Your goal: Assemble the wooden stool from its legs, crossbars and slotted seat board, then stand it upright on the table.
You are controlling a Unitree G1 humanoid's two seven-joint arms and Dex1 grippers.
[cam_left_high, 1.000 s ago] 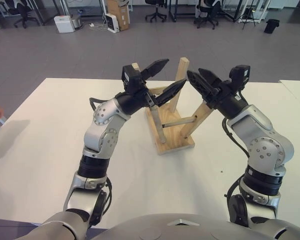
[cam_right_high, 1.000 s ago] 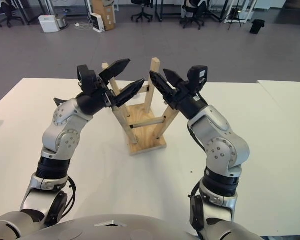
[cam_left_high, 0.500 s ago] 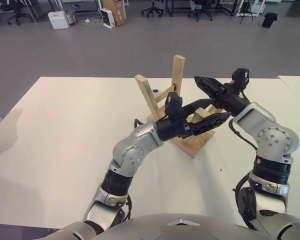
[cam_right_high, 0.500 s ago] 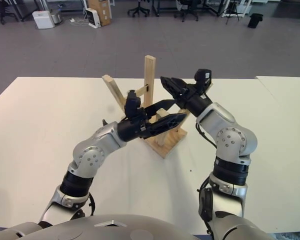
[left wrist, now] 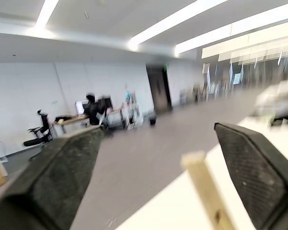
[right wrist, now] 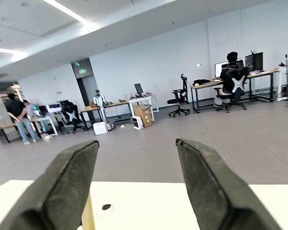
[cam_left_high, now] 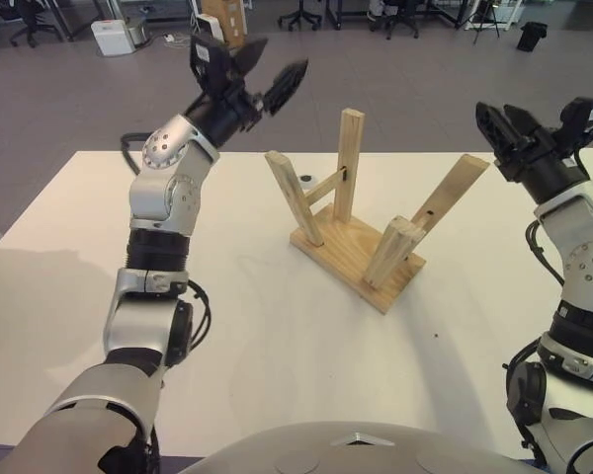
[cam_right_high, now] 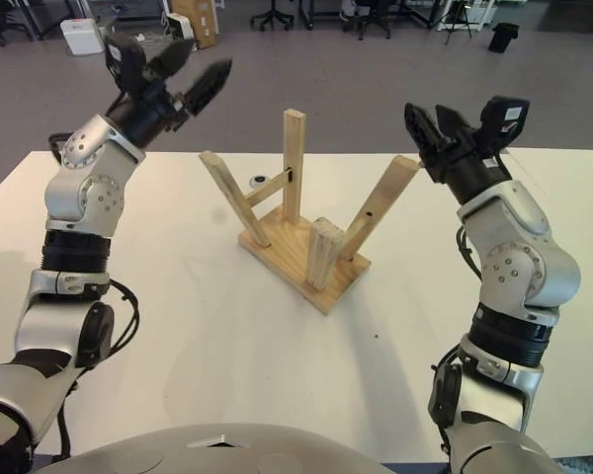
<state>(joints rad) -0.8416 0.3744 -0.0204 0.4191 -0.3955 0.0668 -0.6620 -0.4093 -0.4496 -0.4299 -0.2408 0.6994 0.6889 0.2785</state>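
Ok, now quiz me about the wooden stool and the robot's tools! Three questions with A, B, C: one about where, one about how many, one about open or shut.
1. Where is the seat board?
A. Flat on the table
B. Held up in the air
C. On the floor

2. How many legs point up from it?
A. Two
B. Four
C. Six

3. How is the left tool?
A. Open and empty
B. Shut on a leg
C. Shut on a crossbar

Answers:
1 A: the board lies flat on the tabletop, upside down.
2 B: four wooden posts rise from the board.
3 A: it is raised away from the wood, gaping, with nothing in it.
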